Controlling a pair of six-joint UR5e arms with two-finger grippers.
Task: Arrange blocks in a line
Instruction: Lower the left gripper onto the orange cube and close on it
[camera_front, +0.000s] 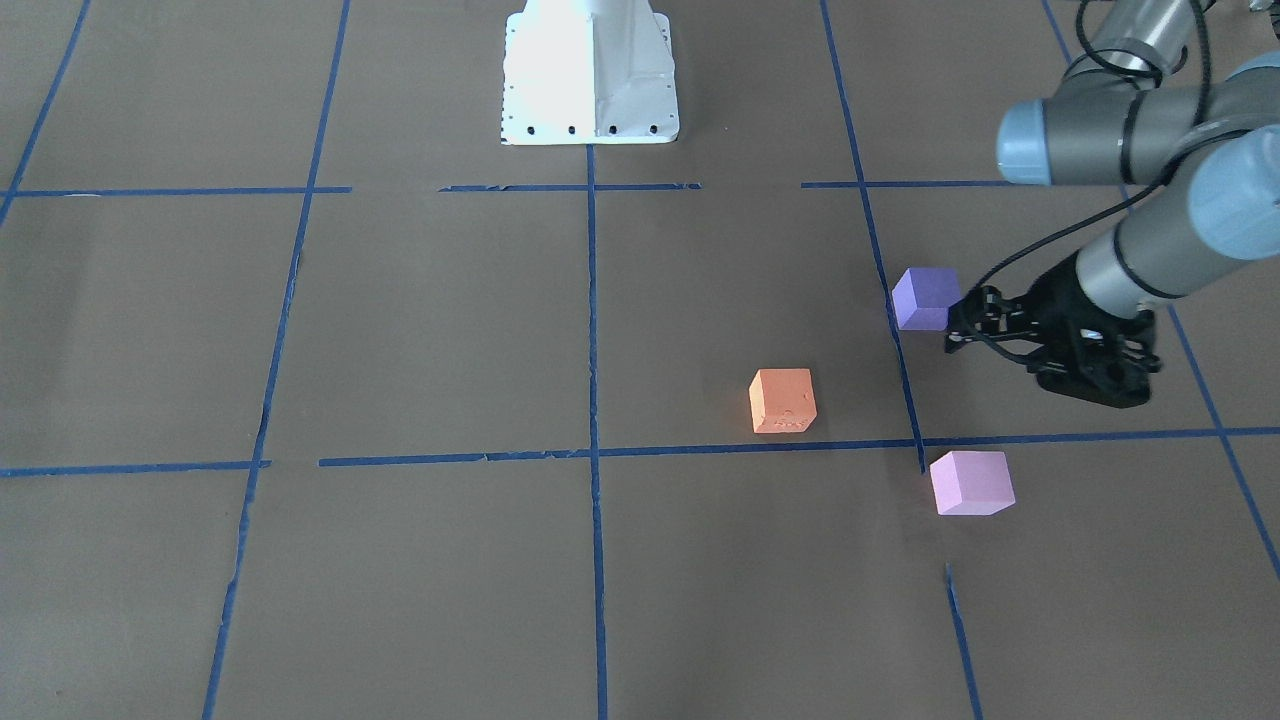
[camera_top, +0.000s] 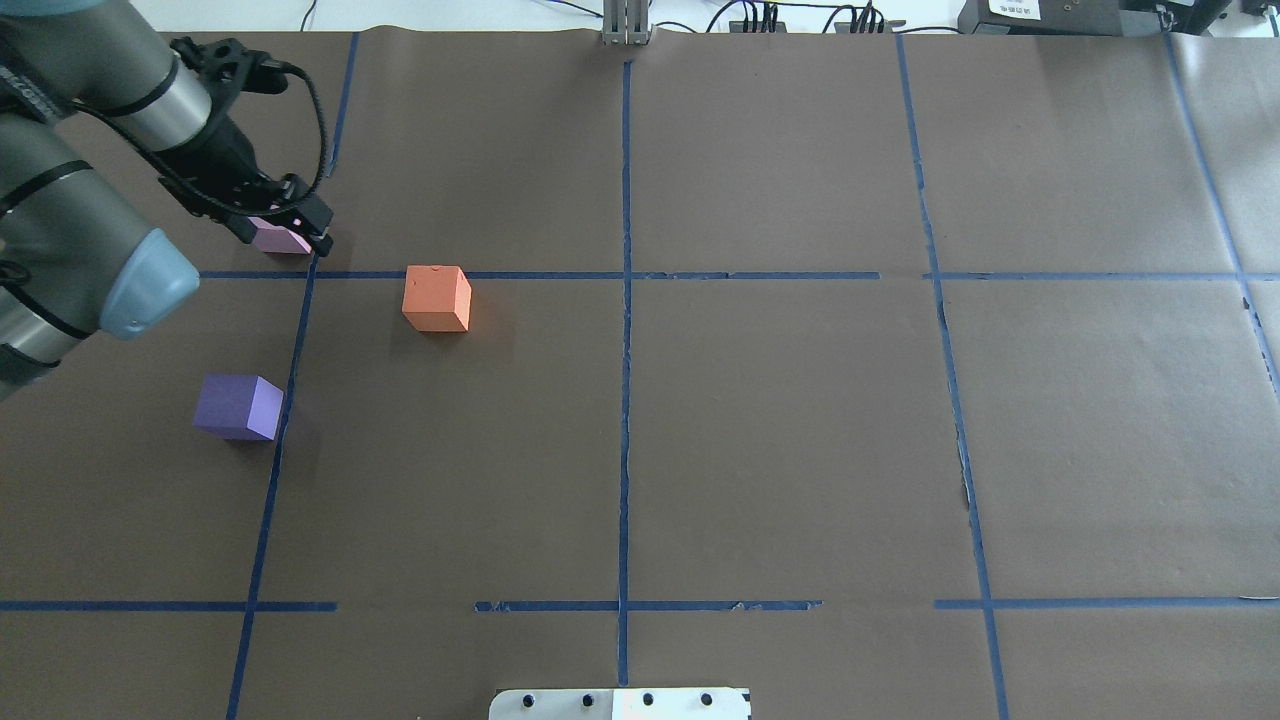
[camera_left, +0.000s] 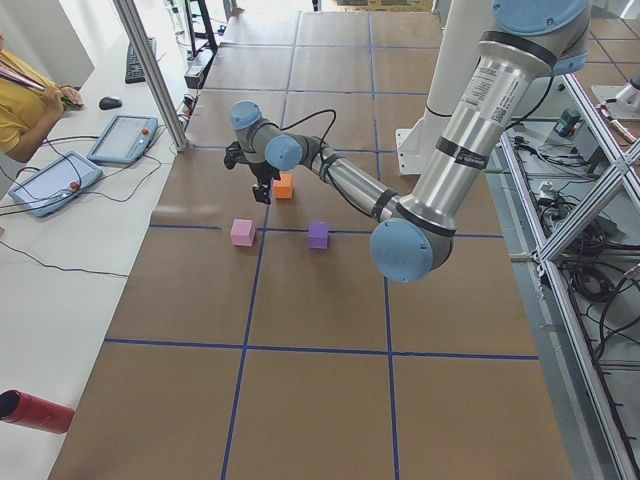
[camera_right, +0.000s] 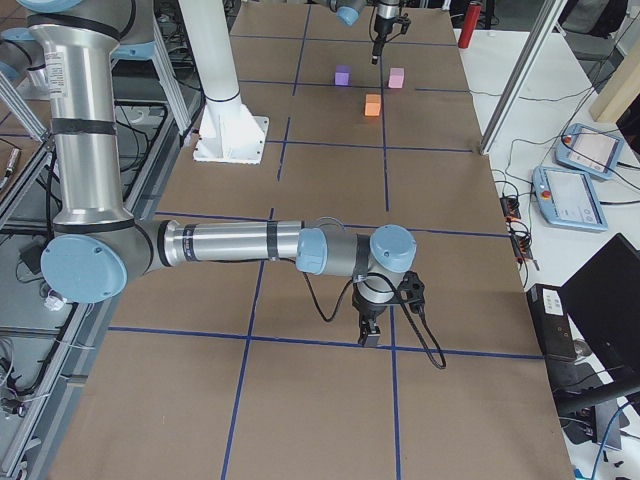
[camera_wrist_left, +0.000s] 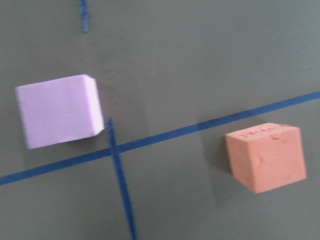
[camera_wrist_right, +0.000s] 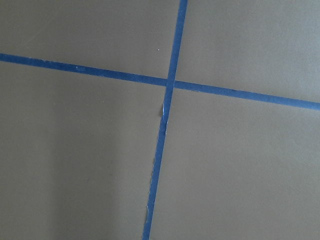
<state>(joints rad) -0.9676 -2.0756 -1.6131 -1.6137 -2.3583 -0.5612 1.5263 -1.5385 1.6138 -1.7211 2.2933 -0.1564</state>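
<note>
Three cubes lie on the brown table on my left side. The orange block (camera_front: 782, 401) (camera_top: 437, 298) is nearest the middle. The dark purple block (camera_front: 925, 298) (camera_top: 238, 407) is closer to my base. The pale pink block (camera_front: 972, 483) (camera_top: 280, 241) is farthest out. My left gripper (camera_front: 955, 322) (camera_top: 287, 228) hangs open and empty above the table, roughly over the pink block. The left wrist view looks down on the pink block (camera_wrist_left: 57, 111) and the orange block (camera_wrist_left: 265, 157). My right gripper (camera_right: 370, 340) hovers low far to the right; I cannot tell whether it is open.
Blue tape lines (camera_top: 626, 400) divide the table into a grid. My white base plate (camera_front: 590, 70) sits at the near edge. An operator (camera_left: 25, 90) and tablets (camera_left: 45, 185) are beyond the table's far side. A red cylinder (camera_left: 35, 412) lies off the table.
</note>
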